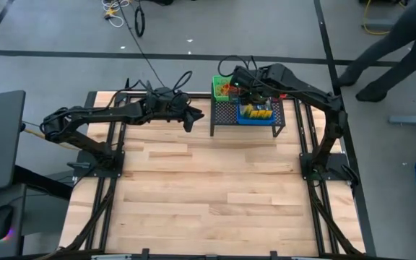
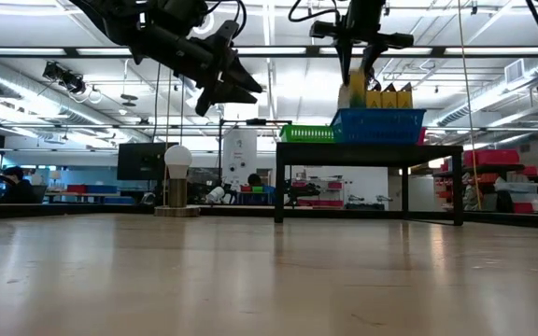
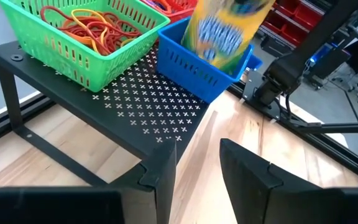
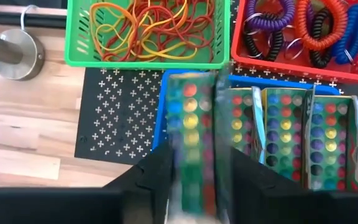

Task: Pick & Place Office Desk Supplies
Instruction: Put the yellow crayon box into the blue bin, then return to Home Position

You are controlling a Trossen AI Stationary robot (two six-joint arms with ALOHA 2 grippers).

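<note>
A black mesh rack [image 1: 226,121] at the table's far side carries a green basket [image 4: 76,37] of rubber bands [image 4: 148,28], a red basket [image 4: 244,62] of coiled loops [image 4: 312,25] and a blue basket [image 3: 191,65]. Several crayon boxes [image 4: 284,137] stand upright in the blue one. My right gripper [image 4: 197,180] hangs above it, pointing down, its fingers open around one more crayon box [image 4: 191,137], which shows blurred. My left gripper [image 3: 194,180] hovers open with nothing in it, left of the rack and above the table. My right gripper comes from above, and its fingers stand on either side of the blurred crayon box's upper end [image 4: 194,168]. The box is upright, its lower part inside the blue basket. A gap shows beside one finger [image 4: 247,177]. Whether the other finger touches the box I cannot tell.
A white ball on a round stand [image 2: 176,177] sits at the table's far left. Bare wood [image 1: 215,188] fills the middle and near side. A person's feet rest on the floor beyond the far right corner.
</note>
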